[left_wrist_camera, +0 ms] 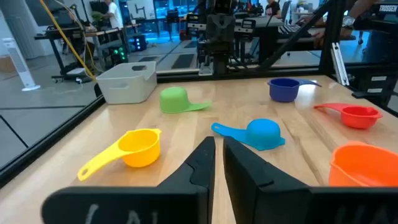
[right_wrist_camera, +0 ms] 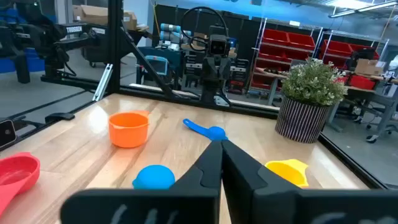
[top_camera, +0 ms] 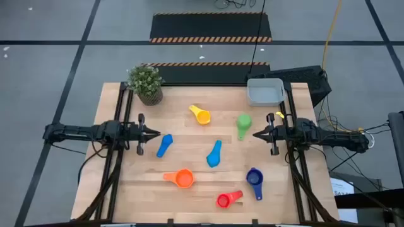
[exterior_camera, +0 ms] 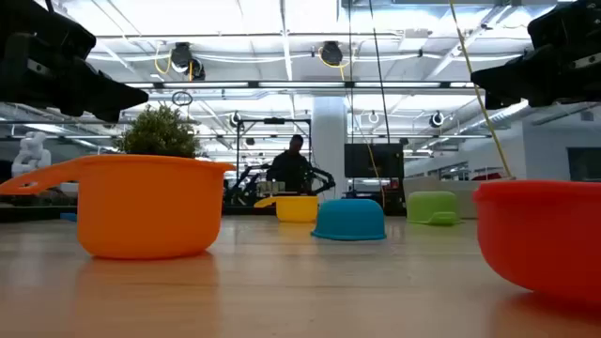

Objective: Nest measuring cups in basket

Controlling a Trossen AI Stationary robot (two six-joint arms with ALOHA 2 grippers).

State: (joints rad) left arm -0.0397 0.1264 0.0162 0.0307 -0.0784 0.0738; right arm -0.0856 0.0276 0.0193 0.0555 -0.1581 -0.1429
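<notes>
Fingers first: both pairs closed and empty. My left gripper (top_camera: 156, 133) hangs above the table's (top_camera: 189, 208) left edge, tips together with barely a slit between them. My right gripper (top_camera: 255, 133) hangs above the right edge, tips pressed fully together. Neither touches a cup.

Layout, largest to smallest:
- Potted plant (top_camera: 146, 83): far-left corner. Not part of the task.
- Basket (top_camera: 264, 91): far-right corner, nothing in it.
- Orange cup (top_camera: 183, 178): upright, near the front edge, left of centre.
- Dark blue cup (top_camera: 254, 178): toward the front-right.
- Red cup (top_camera: 228, 199): close to the front edge.
- Green cup (top_camera: 243, 122): mouth down, just in from my right gripper.
- Yellow cup (top_camera: 201, 115): upright, mid-table toward the far edge.
- Light blue cup (top_camera: 214, 154): mouth down, centre.
- Second light blue cup (top_camera: 164, 145): just in from my left gripper.

Status: no cup nested, none in the basket.

Risks, as I judge them:
- The green and the central light blue cup lie mouth down, so they need turning over before they will stack; a pinch on the domed back could slip.
- Nesting depends on size order. A small cup dropped in first blocks the larger ones.
- The basket sits on my right side only; cups on the left mean a long reach or a handover, where my arms could meet.
- Light plastic may skid when nudged by a closing finger.
</notes>
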